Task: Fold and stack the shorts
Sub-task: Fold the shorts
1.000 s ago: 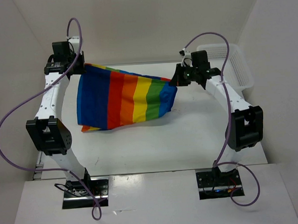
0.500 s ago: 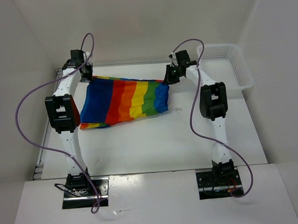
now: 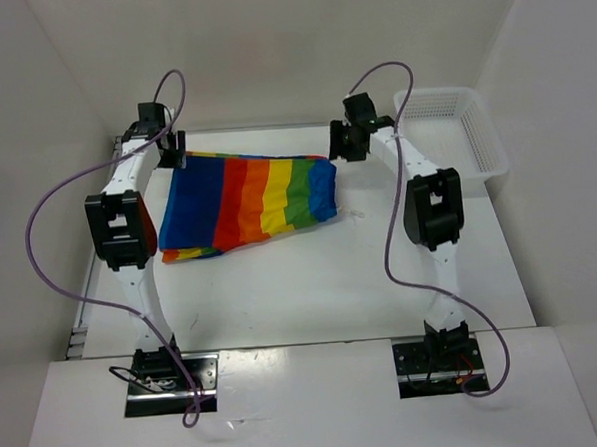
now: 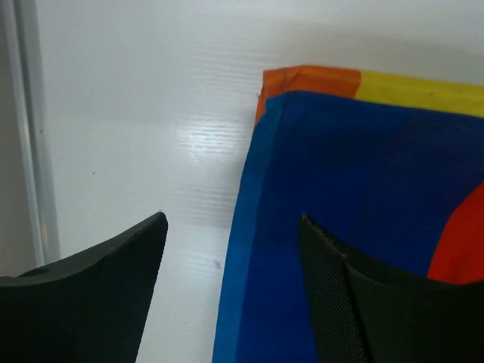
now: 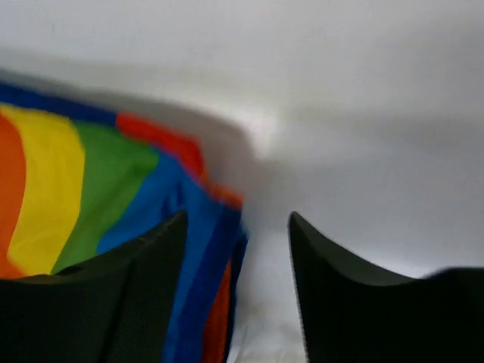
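Note:
The rainbow-striped shorts (image 3: 247, 201) lie folded flat on the white table (image 3: 312, 283), blue at the left, then red, orange, yellow, green and blue at the right. My left gripper (image 3: 173, 152) hovers open over their far left corner; in the left wrist view the blue edge of the shorts (image 4: 302, 227) runs between the spread fingers (image 4: 113, 280), untouched. My right gripper (image 3: 336, 141) stands open over the far right corner; the right wrist view shows the shorts' edge (image 5: 204, 249) lying between its parted fingers (image 5: 340, 295), not pinched.
A white plastic mesh basket (image 3: 452, 133) stands at the back right of the table. White walls (image 3: 270, 55) close in the back and both sides. A metal rail (image 4: 26, 136) runs along the table's left edge.
Both arms lowered the hanging shorts onto the table and spread them flat. Both grippers, shut on the cloth corners a second ago, have opened and let go.

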Motion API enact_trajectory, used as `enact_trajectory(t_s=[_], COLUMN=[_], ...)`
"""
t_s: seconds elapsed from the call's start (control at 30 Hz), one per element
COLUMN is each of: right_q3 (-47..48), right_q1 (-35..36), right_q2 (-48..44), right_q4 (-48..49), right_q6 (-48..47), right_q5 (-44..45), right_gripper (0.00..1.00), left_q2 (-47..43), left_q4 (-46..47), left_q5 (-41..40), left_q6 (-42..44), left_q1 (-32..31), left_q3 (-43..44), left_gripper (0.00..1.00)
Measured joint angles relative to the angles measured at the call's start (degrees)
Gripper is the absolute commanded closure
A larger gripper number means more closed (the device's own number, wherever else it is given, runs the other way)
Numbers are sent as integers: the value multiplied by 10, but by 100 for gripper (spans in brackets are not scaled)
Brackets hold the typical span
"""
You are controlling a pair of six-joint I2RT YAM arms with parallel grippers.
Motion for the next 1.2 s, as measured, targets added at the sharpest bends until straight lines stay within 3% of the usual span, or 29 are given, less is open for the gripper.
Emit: enact_trajectory(t_s=[0.03, 0.13, 0.23, 0.33, 0.47, 0.6, 0.73, 0.87, 0.9, 0.97, 1.0, 1.13, 1.2], right_q3=[-66, -228, -313, -340, -362, -406, -438, -463, -467, -476, -482, -523, -550], right_q1=[14, 77, 148, 184, 169, 134, 100, 97, 98, 98, 97, 95, 92], right_q2=[-46, -185, -276, -289, -223, -157, -161, -190, -202, -240, -265, -387, -434], right_q4=[8, 34, 69, 114, 161, 174, 197, 197, 190, 171, 164, 148, 147], right_q6=[6, 20, 44, 75, 113, 150, 177, 179, 179, 182, 186, 223, 245], right_q5=[35, 77, 71, 40, 16, -10, -27, -16, -9, 14, 26, 64, 73], right_gripper=[62, 88, 100, 100, 100, 100, 100, 80, 67, 56, 41, 21, 16], left_q2=[-16, -90, -158, -188, -178, -166, -172, -186, -189, -193, -196, -232, -254], left_q4=[3, 2, -1, 4, 17, 35, 53, 63, 57, 37, 26, -11, -22], left_q5=[-8, -7, 9, 35, 42, 19, 9, 18, 23, 34, 40, 65, 71], left_q6=[0, 0, 0, 0, 0, 0, -1, -2, -2, -1, 0, 0, 0], left_q1=[0, -5, -16, -30, -37, -35, -35, -35, -35, -34, -34, -34, -34], left_q3=[-22, -113, -196, -271, -357, -393, -405, -423, -424, -424, -424, -424, -424], left_gripper=[23, 23, 23, 23, 23, 23, 23, 23, 23, 23, 23, 23, 22])
